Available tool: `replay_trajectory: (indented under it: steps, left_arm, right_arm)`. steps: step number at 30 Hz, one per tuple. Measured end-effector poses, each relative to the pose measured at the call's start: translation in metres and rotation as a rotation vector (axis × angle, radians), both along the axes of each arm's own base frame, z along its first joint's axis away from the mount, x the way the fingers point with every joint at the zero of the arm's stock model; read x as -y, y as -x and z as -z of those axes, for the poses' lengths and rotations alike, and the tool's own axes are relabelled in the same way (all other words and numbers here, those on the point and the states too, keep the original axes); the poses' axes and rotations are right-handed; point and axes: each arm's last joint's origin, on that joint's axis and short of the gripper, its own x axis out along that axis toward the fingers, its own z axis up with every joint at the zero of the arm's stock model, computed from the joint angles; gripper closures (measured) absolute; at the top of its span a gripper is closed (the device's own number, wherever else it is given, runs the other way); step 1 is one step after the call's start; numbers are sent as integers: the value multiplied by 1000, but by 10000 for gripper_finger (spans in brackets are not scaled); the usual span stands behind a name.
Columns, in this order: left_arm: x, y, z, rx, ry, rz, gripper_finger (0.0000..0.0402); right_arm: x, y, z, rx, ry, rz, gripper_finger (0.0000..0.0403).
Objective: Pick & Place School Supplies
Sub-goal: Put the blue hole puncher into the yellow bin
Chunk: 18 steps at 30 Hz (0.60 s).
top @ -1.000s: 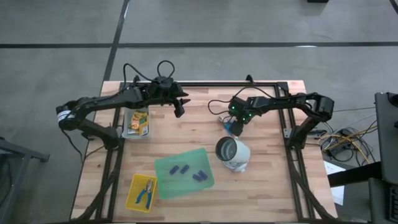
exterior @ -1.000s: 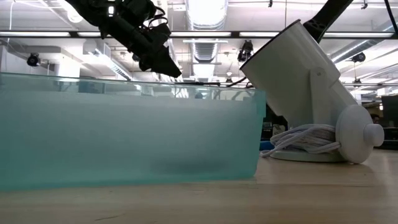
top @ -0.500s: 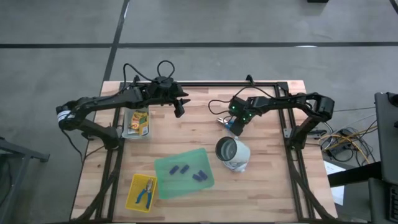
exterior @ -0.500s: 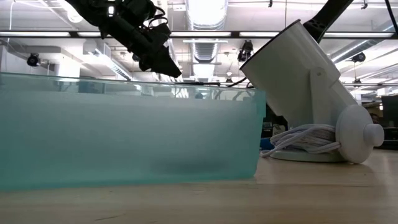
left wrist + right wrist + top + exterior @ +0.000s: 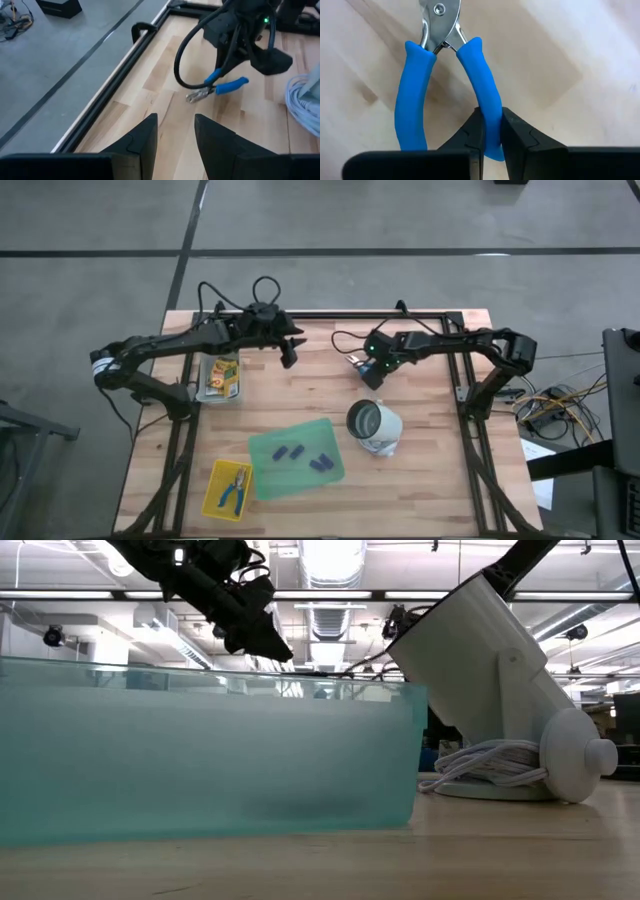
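One blue pliers handle (image 5: 485, 95) in right tool (image 5: 490, 131)

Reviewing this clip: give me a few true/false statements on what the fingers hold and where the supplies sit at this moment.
1. The right gripper has its fingers shut on one blue handle of the blue-handled tool. True.
2. The left gripper holds a crayon box. False: its fingers stand apart with nothing between them.
3. Purple-blue pieces lie in the green bin. True.
4. The yellow basket is empty. False: a second blue-handled tool lies in it.
5. The white lamp stands upright. True: it stands on its base on the table.
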Motion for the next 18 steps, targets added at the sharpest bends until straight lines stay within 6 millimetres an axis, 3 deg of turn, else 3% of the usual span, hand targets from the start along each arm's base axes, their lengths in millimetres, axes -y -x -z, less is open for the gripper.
replay_trajectory:
  steps: [10, 18]
  left_arm:
    - [-2, -4, -20, 88, 12, -15, 266]
    - [-2, -7, -42, 166, 39, 19, 266]
  right_arm:
    - [14, -26, -41, 94, 152, -47, 370]
    - [27, -50, -95, 236, 303, -24, 370]
